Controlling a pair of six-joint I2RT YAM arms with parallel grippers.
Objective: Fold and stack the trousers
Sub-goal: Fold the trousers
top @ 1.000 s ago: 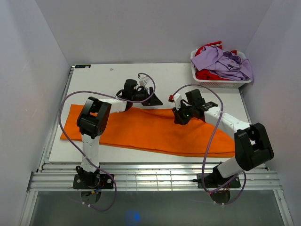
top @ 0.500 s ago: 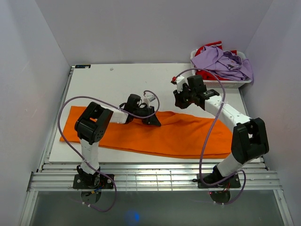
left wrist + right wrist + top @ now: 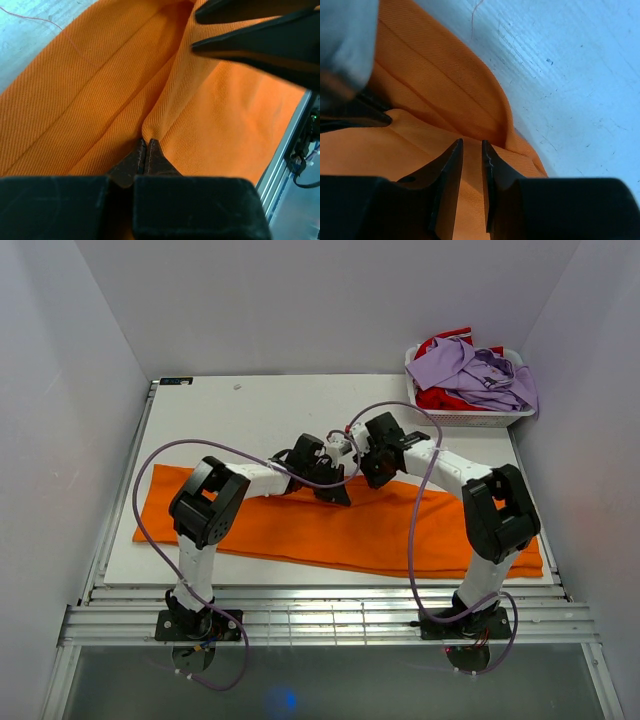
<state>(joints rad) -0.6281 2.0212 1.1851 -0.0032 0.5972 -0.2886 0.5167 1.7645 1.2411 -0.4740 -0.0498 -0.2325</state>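
1. Nearest me, the trousers (image 3: pixel 300 525) lie flat across the near half of the table (image 3: pixel 230 410), reaching almost from its left edge to its right.
2. At their far edge, mid-table, my left gripper (image 3: pixel 145 146) is clenched tight, pinching a raised ridge of orange cloth between its tips.
3. Just beside it on the right, my right gripper (image 3: pixel 471 146) hangs over the same edge, fingers parted by a narrow gap; whether they touch the cloth I cannot tell.
4. Farthest off, at the back right corner, a white basket (image 3: pixel 468 420) holds a lilac shirt (image 3: pixel 480 370) and a red garment (image 3: pixel 438 398).
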